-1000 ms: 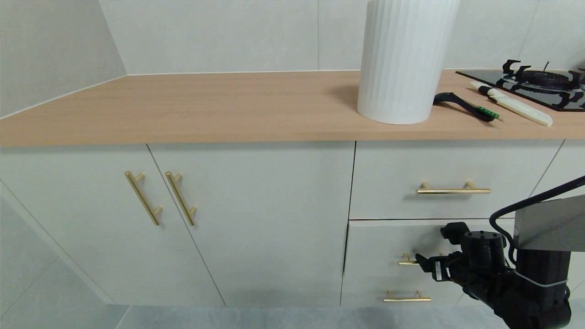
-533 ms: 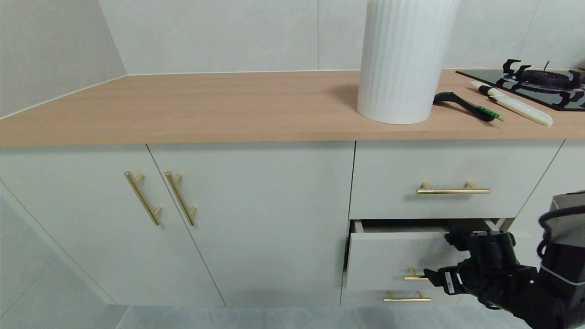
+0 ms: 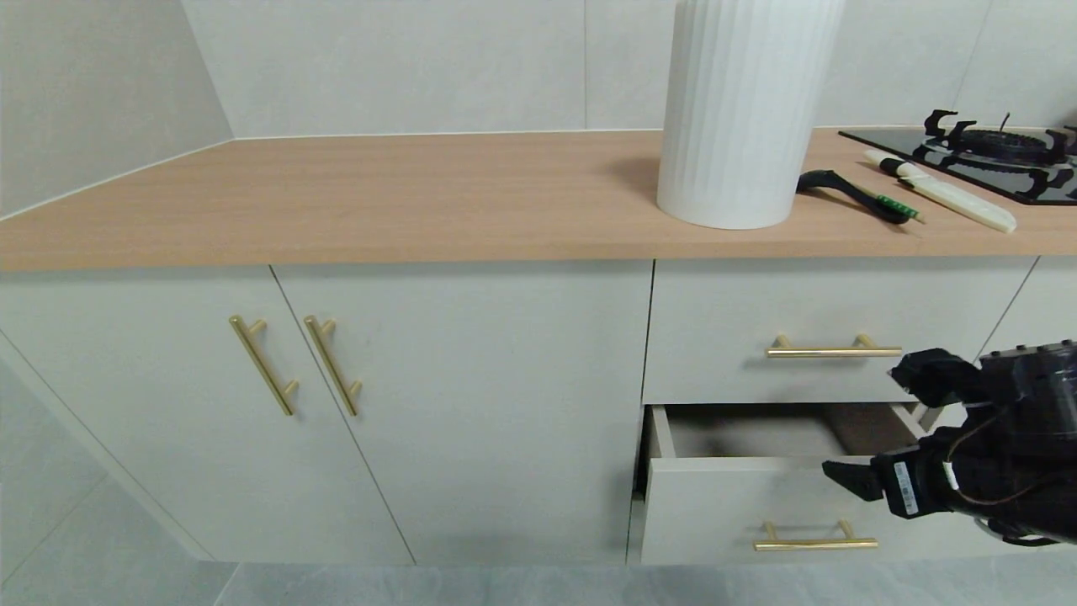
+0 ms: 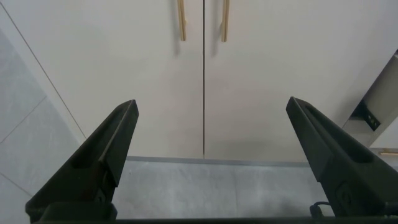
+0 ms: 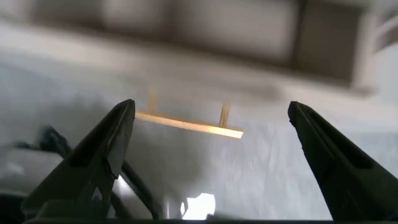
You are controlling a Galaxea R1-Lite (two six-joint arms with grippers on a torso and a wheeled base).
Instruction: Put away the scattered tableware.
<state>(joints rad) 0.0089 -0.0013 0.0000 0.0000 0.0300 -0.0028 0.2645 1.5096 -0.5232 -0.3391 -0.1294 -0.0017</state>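
On the wooden countertop [image 3: 379, 202], right of a tall white ribbed container [image 3: 740, 109], lie a black-handled utensil [image 3: 851, 194] and a cream knife [image 3: 947, 192]. Below them the middle drawer [image 3: 724, 505] stands pulled out, its inside [image 3: 757, 431] bare as far as I see. My right gripper [image 3: 885, 427] hangs open over the drawer's right end, off its gold handle [image 3: 814, 544]. In the right wrist view the right gripper [image 5: 211, 162] is spread wide with a gold handle [image 5: 189, 126] beyond it. My left gripper [image 4: 211, 162] is open, low before the double doors [image 4: 205, 74].
A black gas hob [image 3: 1001, 156] sits at the counter's far right. The top drawer [image 3: 833, 332] above the open one is closed. Two gold handles [image 3: 294, 366] mark the closed double doors. Grey tiled floor [image 3: 421, 585] runs below.
The middle drawer has slid out from closed to well open. My right gripper, earlier at the drawer's handle, is now off it, higher and farther right.
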